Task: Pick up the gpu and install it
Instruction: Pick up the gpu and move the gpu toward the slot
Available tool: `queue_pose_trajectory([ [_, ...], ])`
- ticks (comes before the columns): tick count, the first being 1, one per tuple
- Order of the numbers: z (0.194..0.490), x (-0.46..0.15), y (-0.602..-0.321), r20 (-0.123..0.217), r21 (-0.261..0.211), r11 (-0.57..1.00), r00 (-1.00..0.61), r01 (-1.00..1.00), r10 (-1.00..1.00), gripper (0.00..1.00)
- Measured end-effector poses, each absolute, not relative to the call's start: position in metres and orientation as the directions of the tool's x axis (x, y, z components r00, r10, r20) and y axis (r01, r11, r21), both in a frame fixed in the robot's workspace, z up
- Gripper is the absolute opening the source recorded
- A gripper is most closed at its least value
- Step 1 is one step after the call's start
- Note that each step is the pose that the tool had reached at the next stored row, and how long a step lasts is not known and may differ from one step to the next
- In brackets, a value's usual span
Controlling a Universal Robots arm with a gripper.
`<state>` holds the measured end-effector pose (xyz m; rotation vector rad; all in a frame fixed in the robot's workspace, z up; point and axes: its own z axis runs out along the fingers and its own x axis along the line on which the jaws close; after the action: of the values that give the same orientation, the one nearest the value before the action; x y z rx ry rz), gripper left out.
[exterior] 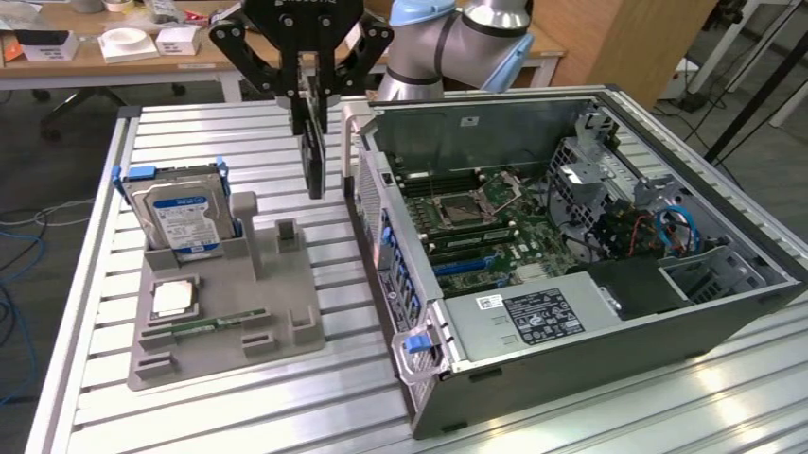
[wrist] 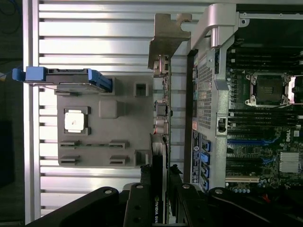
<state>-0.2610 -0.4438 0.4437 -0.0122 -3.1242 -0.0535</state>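
My gripper (exterior: 312,102) is shut on the gpu (exterior: 316,156), a thin dark card that hangs edge-on below the black fingers. It is held in the air over the slatted table, between the grey holder tray (exterior: 221,312) and the side wall of the open computer case (exterior: 569,246). In the wrist view the gpu (wrist: 160,118) runs as a narrow edge from my gripper (wrist: 160,176) out to its silvery bracket (wrist: 166,33), just beside the case wall (wrist: 208,94). The motherboard (exterior: 486,222) with its blue slots lies open inside the case.
The grey holder tray carries an upright hard drive (exterior: 184,213) in a blue frame, a square processor chip (exterior: 173,298) and a narrow memory stick (exterior: 208,324). A cluttered desk stands behind the table. The case's drive cage and cables (exterior: 676,232) fill its far end.
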Motion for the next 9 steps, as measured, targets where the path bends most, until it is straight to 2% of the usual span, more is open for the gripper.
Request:
queue_pose_trajectory([
  [9, 0.4437, -0.2547, -0.4438, 0.017, 0.034, 0.999, -1.0, 0.008, 0.008, 0.26],
])
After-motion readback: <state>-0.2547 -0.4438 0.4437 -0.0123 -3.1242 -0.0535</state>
